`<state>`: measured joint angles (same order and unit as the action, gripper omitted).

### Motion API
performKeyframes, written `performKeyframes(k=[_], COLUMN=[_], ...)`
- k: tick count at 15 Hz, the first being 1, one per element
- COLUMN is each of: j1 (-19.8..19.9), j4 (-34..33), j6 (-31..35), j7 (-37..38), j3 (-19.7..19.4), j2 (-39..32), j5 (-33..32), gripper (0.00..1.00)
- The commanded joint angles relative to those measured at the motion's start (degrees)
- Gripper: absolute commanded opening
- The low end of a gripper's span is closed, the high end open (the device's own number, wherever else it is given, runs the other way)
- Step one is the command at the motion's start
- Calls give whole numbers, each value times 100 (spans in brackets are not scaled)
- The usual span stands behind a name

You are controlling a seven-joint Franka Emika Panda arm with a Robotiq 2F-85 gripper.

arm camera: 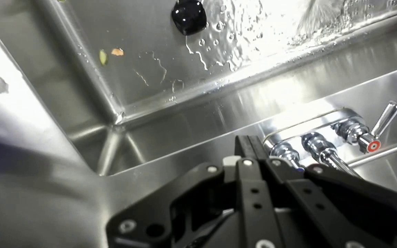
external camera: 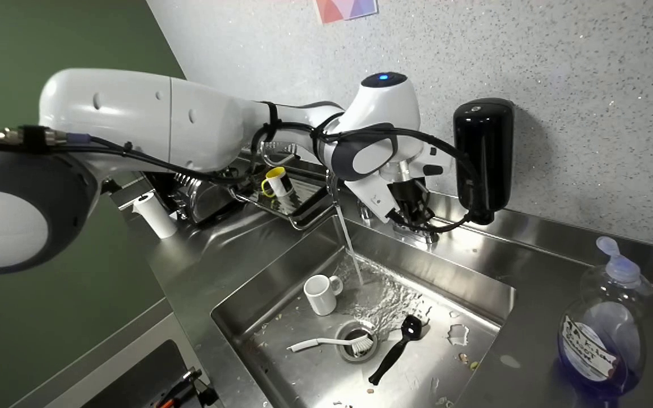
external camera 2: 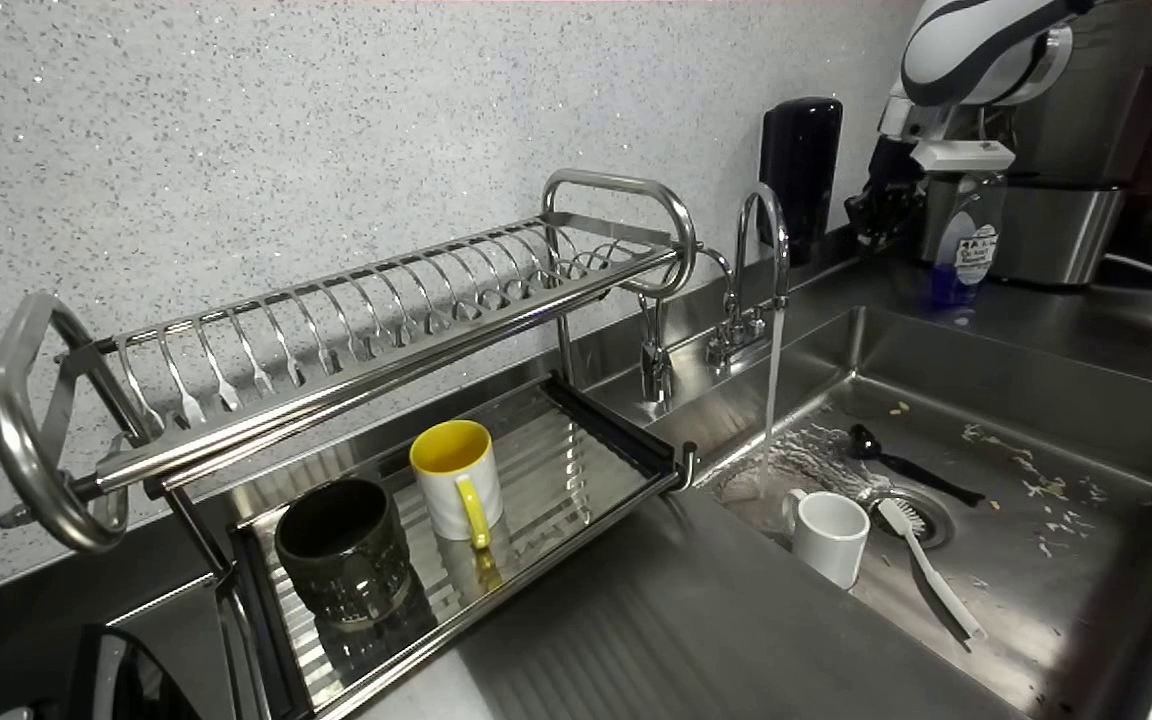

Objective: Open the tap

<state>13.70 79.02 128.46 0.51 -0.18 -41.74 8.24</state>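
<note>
1. On the wall-side ledge of the steel sink: the chrome gooseneck faucet stands upright. A thin stream of water falls from its spout into the basin; the tap is running.
2. Faucet base, wrist view: a chrome lever handle with a red-ringed cap slants outward. A blue-marked handle is partly hidden behind the tool.
3. Tool state: both fingers together, side by side. In an exterior view it hangs clear of the faucet, with a visible gap between them.
4. Basin floor: a white mug stands upright near the stream. A white dish brush lies with its bristles over the drain; a black spoon lies close by. Food scraps are scattered around.
5. Wall: black soap dispenser, mounted above the tabletop. A bottle of blue-violet dish soap stands on the tabletop, flip cap raised, handwritten label.
6. Wire dish rack: its lower tray carries a white mug with yellow interior and a dark mug, both upright, just beside each other.
</note>
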Motion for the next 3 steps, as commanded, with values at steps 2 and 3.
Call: performKeyframes(k=[2,3], j1=[-105,-124], j4=[1022,1132], j6=[-162,-151], j7=[-55,-33], j3=[-179,-193], j2=[811,884], j5=[0,12], gripper=[0,0])
